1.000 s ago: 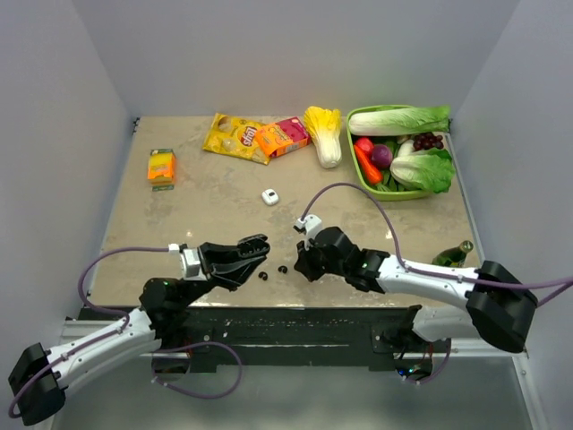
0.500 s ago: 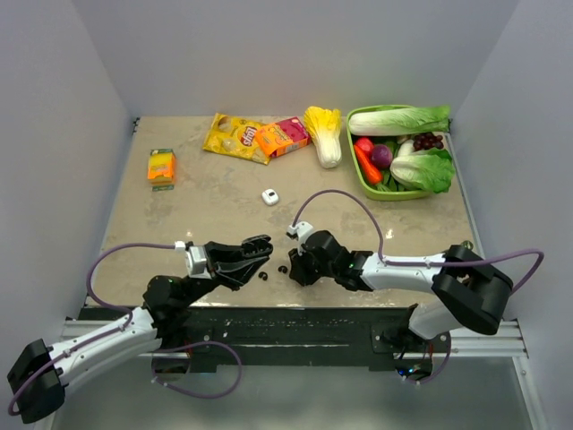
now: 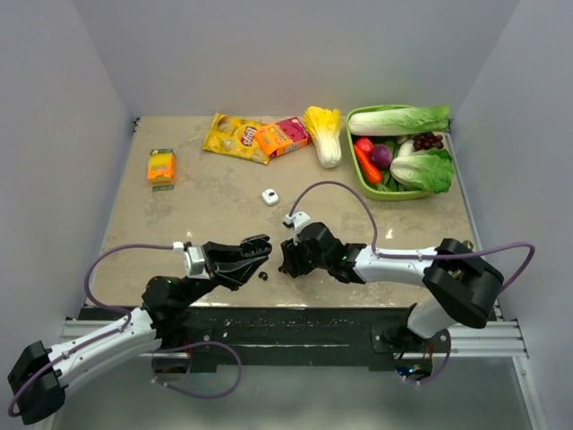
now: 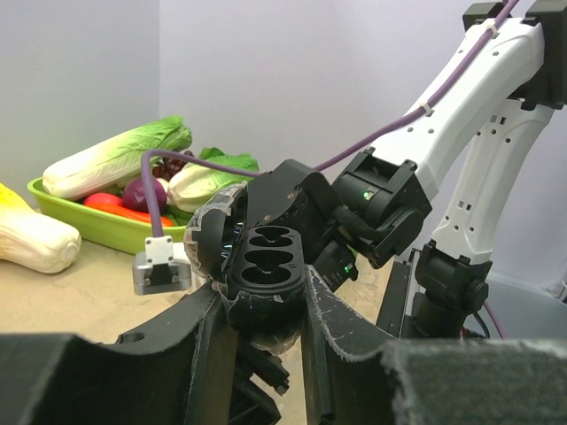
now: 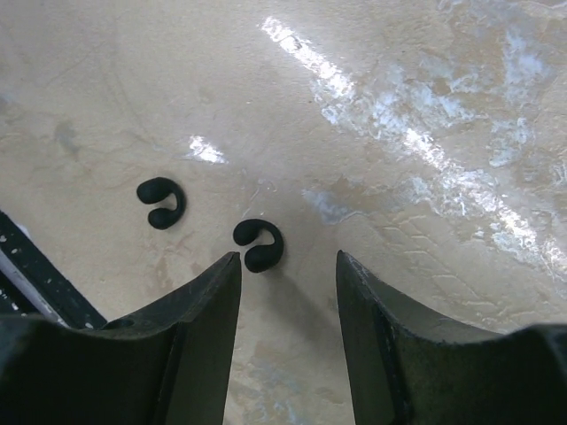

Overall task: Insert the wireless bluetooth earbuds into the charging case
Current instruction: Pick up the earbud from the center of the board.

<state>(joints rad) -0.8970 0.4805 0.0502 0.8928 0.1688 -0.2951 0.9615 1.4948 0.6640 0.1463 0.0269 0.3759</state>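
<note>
Right jaws shifted left, released over black earbuds (image 5: pixel 259 245), left jaws grasping open charging case (image 4: pixel 266 257)

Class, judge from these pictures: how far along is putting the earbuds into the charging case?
Done: the case is open, held in the left gripper, visible sockets empty. In hand: the right gripper hangs open over one black earbud. Left: grasp it, seat it, then the second earbud beside it on the table.
</note>
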